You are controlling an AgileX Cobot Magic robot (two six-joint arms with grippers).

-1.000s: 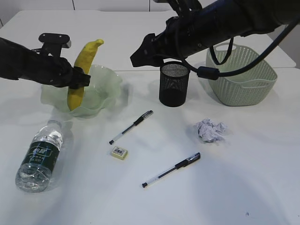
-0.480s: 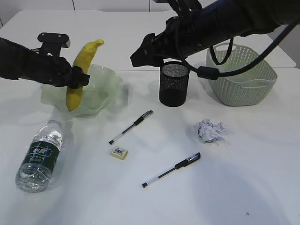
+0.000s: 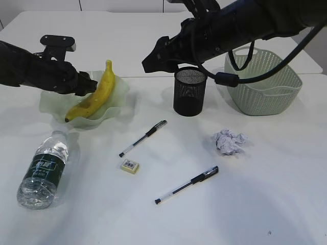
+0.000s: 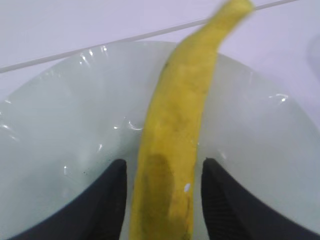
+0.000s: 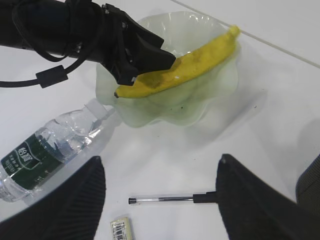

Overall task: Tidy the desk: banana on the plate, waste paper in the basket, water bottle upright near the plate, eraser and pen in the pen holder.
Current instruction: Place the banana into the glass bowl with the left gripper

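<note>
At the far left of the white table [image 3: 286, 204], a water bottle [image 3: 42, 171] lies on its side, cap pointing up toward the plate [image 3: 121, 92], just beside its near rim. The plate is a pale green, wavy-edged glass dish, and the banana [image 3: 94, 97] lies in it, stem tip resting up on the far right rim and the other end down by the near left rim. The left end effector [image 3: 84, 84] sits over the left part of the plate; in the left wrist view its two dark fingers [image 4: 107, 200] stand on either side of the banana with a visible gap on each side, so it is released and grips nothing (the banana rests on the glass on its own).

Moving right, a black pen [image 3: 143, 138] lies at a slant in front of the plate, and a small eraser [image 3: 130, 166] with a barcode label sits just below it. A second pen [image 3: 187, 185] lies further toward the near edge, also slanted. Behind these stands the black mesh pen holder [image 3: 189, 92], upright; whether anything is inside cannot be told.

The right arm stretches across above the pen holder, its end effector [image 3: 153, 58] up in the air, well clear of the table. The right wrist view shows its two fingers [image 5: 252, 205] spread wide apart with nothing between them.

Further right a crumpled ball of waste paper [image 3: 230, 141] lies on the table, in front of the pale green woven basket [image 3: 263, 84], near it but not touching.
</note>
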